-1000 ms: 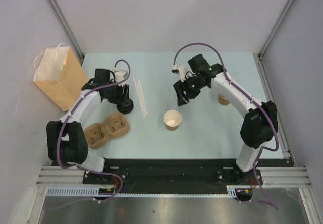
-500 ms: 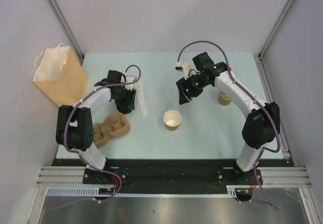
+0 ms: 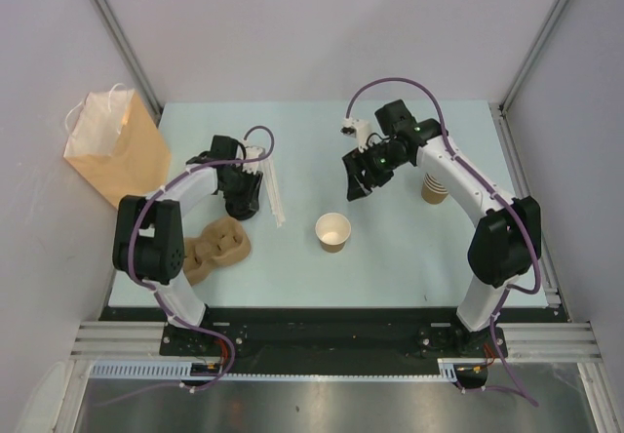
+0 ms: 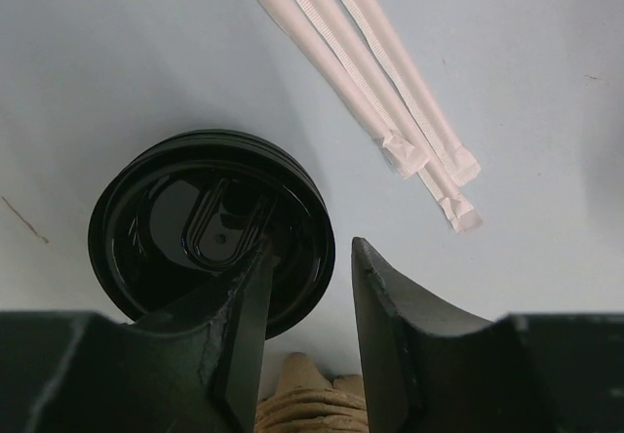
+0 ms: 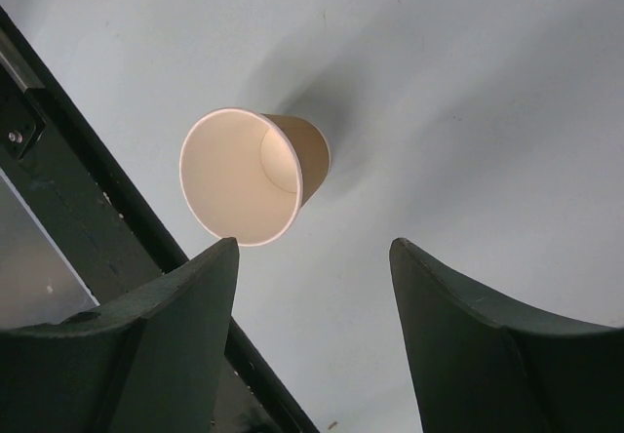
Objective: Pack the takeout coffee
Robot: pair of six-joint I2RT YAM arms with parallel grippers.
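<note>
Black cup lid lies on the left half of the table [image 3: 390,257], just beside three wrapped straws [image 4: 370,72] and near the pulp carrier [image 3: 219,246]. Left gripper [image 4: 312,250] sits low over the black lid, jaws partly apart (one finger across the lid, the other clear of its rim); nothing gripped. Right gripper [image 5: 314,248] hangs wide above a lidless paper cup [image 5: 253,175], holding nothing. Brown paper bag [image 3: 117,155] stands on the table at its left edge.

The left claw [image 4: 312,250], jaws apart, straddles the rim of the black lid [image 4: 185,243] near three straws [image 4: 356,72].
</note>
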